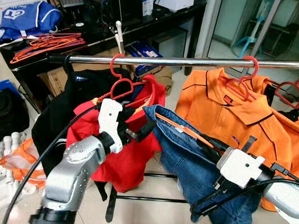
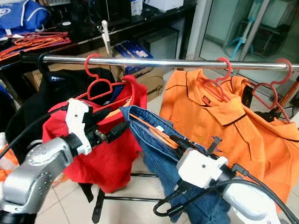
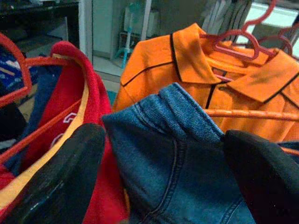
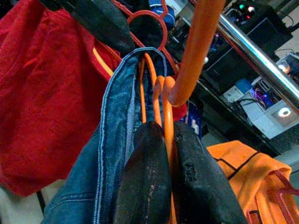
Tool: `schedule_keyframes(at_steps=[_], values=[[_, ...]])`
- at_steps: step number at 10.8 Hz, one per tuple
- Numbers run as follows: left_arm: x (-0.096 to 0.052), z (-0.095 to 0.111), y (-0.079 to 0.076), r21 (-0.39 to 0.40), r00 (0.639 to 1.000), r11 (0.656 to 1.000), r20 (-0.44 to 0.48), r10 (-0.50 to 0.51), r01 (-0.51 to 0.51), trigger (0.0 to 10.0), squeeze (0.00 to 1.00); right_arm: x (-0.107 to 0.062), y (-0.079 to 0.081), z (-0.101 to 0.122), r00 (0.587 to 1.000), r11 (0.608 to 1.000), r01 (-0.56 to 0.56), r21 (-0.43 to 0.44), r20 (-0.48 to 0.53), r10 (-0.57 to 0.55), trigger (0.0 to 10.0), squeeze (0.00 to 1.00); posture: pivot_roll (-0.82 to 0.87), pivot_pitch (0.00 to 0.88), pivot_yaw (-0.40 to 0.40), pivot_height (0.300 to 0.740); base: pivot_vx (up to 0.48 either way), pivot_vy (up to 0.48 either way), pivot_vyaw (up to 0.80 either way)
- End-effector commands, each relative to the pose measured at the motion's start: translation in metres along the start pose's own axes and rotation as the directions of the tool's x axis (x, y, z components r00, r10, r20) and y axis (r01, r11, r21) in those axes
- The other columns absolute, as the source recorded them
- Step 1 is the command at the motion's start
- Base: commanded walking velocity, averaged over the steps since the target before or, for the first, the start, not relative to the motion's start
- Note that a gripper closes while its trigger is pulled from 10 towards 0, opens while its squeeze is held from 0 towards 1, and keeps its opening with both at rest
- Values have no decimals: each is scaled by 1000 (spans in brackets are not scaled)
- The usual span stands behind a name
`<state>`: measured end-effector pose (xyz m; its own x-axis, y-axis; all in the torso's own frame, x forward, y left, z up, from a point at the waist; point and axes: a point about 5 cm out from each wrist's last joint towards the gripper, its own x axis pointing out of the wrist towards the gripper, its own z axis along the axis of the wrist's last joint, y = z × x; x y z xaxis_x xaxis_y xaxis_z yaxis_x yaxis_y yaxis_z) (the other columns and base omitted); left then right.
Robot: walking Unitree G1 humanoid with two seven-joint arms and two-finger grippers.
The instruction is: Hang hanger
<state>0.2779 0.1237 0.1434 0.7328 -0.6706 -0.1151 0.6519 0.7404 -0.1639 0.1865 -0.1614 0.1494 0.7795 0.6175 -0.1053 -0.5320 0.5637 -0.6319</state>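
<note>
A blue denim garment (image 1: 193, 175) hangs on an orange wire hanger (image 1: 183, 131) below the chrome rail (image 1: 187, 61). My right gripper (image 1: 206, 145) is shut on that hanger's wire, and in the right wrist view the hanger's hook (image 4: 194, 51) rises beside the rail (image 4: 252, 46). My left gripper (image 1: 145, 128) is open at the denim's upper corner. Its fingers (image 3: 60, 186) stand wide on either side of the denim (image 3: 163, 154). A red shirt (image 1: 127, 163) on a red hanger (image 1: 119, 81) hangs on the rail just to the left.
Orange shirts (image 1: 225, 113) on red hangers fill the rail's right part. A black garment (image 1: 54, 117) hangs at its left end. Behind stands a black table (image 1: 95, 42) with loose hangers (image 1: 45, 44) and a blue bag (image 1: 26, 18). The rack's base bars (image 1: 144, 197) cross the floor.
</note>
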Motion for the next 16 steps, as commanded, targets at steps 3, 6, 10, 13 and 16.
schedule_keyframes(at_steps=[3, 6, 10, 13, 16], values=[[7, 6, -6, -82, 997, 994, 37, -75, 77, 10000, 0, 2, 0, 10, 998, 999, 0, -38, 55, 2, 0, 0, -101, 0, 22, 740, 0, 0, 0], [12, -6, 9, 36, 994, 999, -104, 17, -13, 10000, 0, 2, -2, 14, 998, 998, -3, -55, 63, 6, 0, 0, -106, 0, 25, 740, 0, 0, 0], [17, -4, 12, 36, 995, 999, -99, 22, -18, 10000, 0, 4, -2, 16, 998, 998, 3, -58, 68, 1, 0, 0, -105, 0, 26, 740, 0, 0, 0], [14, -6, 12, 43, 993, 999, -114, 16, -11, 784, 0, 5, -4, 15, 998, 998, 7, -62, 68, -3, 0, 0, -100, 0, 23, 740, 0, 0, 0], [11, -6, 15, 37, 992, 999, -122, 21, -17, 0, 0, 4, -5, 14, 998, 998, 12, -63, 65, -7, 0, 0, -97, 0, 24, 740, 0, 0, 0]])
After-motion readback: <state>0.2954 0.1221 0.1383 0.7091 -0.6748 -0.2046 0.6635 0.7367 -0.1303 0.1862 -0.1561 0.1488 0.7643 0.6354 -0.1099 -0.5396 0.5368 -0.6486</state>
